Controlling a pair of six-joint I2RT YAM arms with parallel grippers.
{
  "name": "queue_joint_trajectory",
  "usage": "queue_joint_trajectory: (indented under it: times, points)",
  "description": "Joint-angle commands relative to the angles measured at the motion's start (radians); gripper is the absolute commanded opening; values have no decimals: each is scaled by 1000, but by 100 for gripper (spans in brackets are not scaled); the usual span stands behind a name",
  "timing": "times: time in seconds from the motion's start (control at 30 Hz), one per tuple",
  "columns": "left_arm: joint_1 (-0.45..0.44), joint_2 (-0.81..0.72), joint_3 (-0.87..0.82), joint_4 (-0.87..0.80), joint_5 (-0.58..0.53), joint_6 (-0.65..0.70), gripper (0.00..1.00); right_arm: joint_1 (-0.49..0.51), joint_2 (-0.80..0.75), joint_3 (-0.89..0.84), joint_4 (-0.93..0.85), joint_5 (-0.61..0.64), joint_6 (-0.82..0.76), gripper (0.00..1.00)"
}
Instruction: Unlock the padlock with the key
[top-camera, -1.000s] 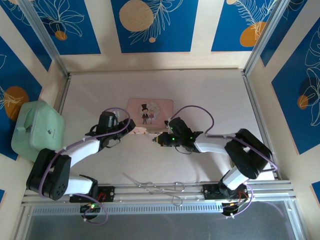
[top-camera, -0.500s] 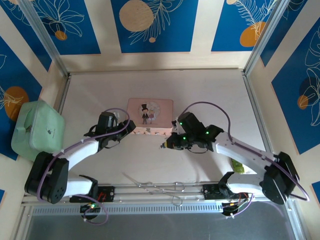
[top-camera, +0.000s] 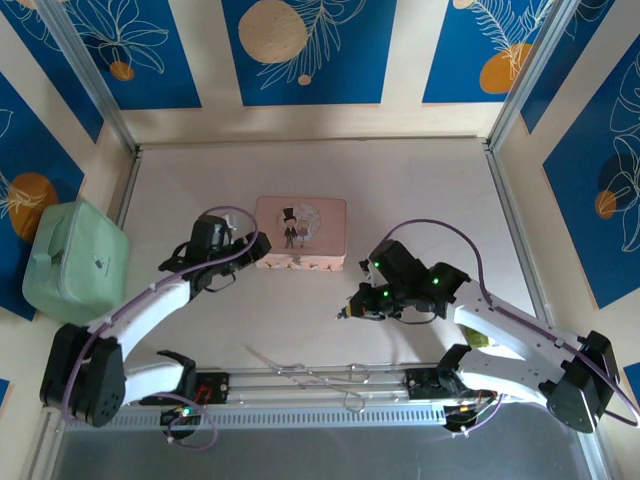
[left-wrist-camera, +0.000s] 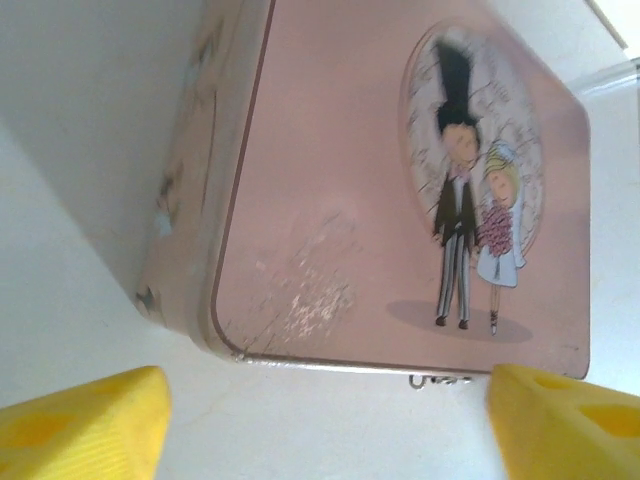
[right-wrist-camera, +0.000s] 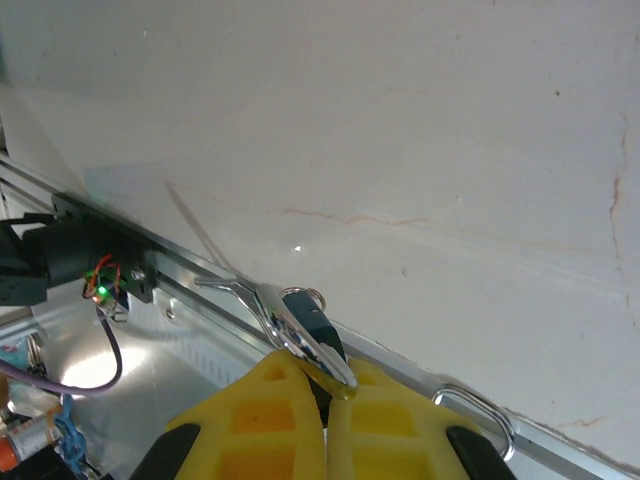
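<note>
Right gripper (right-wrist-camera: 322, 372): fingers closed on what looked like a small silver key (right-wrist-camera: 300, 322), held over bare table (right-wrist-camera: 400, 150), near and right of the pink tin (left-wrist-camera: 340, 170). Left gripper (left-wrist-camera: 325, 405): fingers wide apart, holding nothing, at the tin's near left corner. Padlock: too small to place surely; a tiny silver fitting (left-wrist-camera: 438, 380) hung at the tin's near edge. Advice: steady the tin, then bring the key in level and slowly.

Pink tin (top-camera: 300, 230) stands close ahead of the left end effector (top-camera: 254, 257); table (top-camera: 420, 190) elsewhere open.
</note>
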Motion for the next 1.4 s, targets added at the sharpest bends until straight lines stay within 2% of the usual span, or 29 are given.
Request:
queue_joint_trajectory:
  times: [0.0,0.1,0.3,0.5,0.67,0.9,1.2,1.37]
  points:
    - [0,-26,55,-105,-121,116,93,15,-1,-15,4,-8,22,0]
    - [11,46,77,-84,-94,127,94,35,26,-16,23,-1,28,0]
    - [15,175,101,34,-9,92,91,106,126,15,36,8,50,0]
    - [12,257,103,122,76,46,84,59,282,90,34,-173,-82,0]
    - [3,248,74,150,86,12,82,-9,393,194,-56,-258,-228,0]
    - [-12,225,40,182,117,-28,81,-113,498,217,-50,-388,-330,0]
    - [-22,204,21,178,130,-40,79,-120,606,227,-4,-429,-357,0]
    - [-22,155,0,160,114,-52,79,-121,683,243,10,-405,-373,0]
